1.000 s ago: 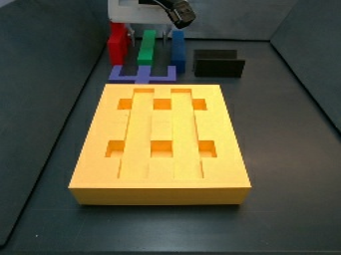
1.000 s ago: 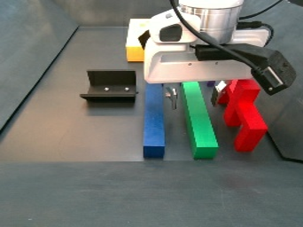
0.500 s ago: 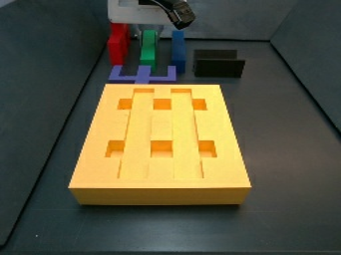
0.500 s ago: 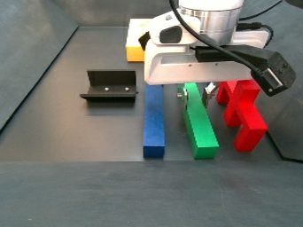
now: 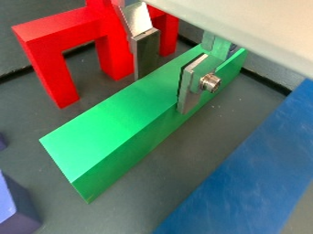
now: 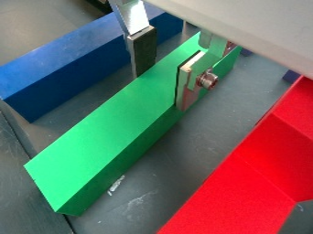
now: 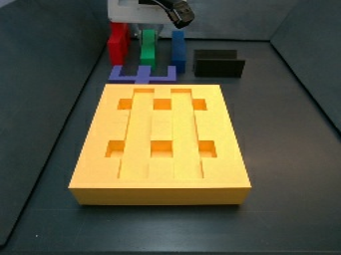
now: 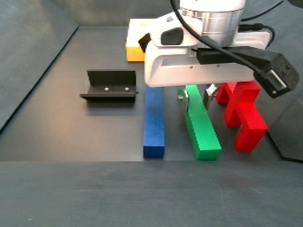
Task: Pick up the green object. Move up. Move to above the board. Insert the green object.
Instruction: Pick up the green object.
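Dark tabletop carries the board (image 7: 162,145) at its middle. Near the far edge, the end effector (image 6: 167,62) has dropped around the green object (image 6: 128,135), fingers straddling it and closed on it. Pick-up is barely begun.

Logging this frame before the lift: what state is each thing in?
gripper: jaws straddle the green object, one each side, closed on it.
green object: lying flat on the floor.
board: flat, all six slots empty.
blue block: lying untouched.
red block: standing untouched.
fixture: empty.
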Available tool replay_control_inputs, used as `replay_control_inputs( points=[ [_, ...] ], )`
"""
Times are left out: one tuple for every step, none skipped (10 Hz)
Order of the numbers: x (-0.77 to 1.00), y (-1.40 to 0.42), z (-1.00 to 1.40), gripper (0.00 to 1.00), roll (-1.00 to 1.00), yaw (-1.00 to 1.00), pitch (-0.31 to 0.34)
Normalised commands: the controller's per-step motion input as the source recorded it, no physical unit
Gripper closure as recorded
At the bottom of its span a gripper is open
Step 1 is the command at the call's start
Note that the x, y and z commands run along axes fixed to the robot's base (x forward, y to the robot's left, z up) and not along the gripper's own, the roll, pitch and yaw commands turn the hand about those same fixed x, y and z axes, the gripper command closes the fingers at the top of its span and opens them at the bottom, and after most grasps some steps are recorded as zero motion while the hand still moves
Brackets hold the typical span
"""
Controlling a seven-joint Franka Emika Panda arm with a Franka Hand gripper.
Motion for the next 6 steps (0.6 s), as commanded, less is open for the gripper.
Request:
replay_control_inputs(
  points=[
    [0.0, 0.0, 0.0, 1.0, 0.0, 0.0, 0.0],
    [0.0, 0.0, 0.0, 1.0, 0.0, 0.0, 0.0],
    [0.0, 0.0, 0.0, 1.0, 0.0, 0.0, 0.0],
    [0.0, 0.0, 0.0, 1.0, 0.0, 0.0, 0.0],
    [0.0, 0.0, 0.0, 1.0, 0.0, 0.0, 0.0],
    [0.0, 0.0, 0.0, 1.0, 0.0, 0.0, 0.0]
  ],
)
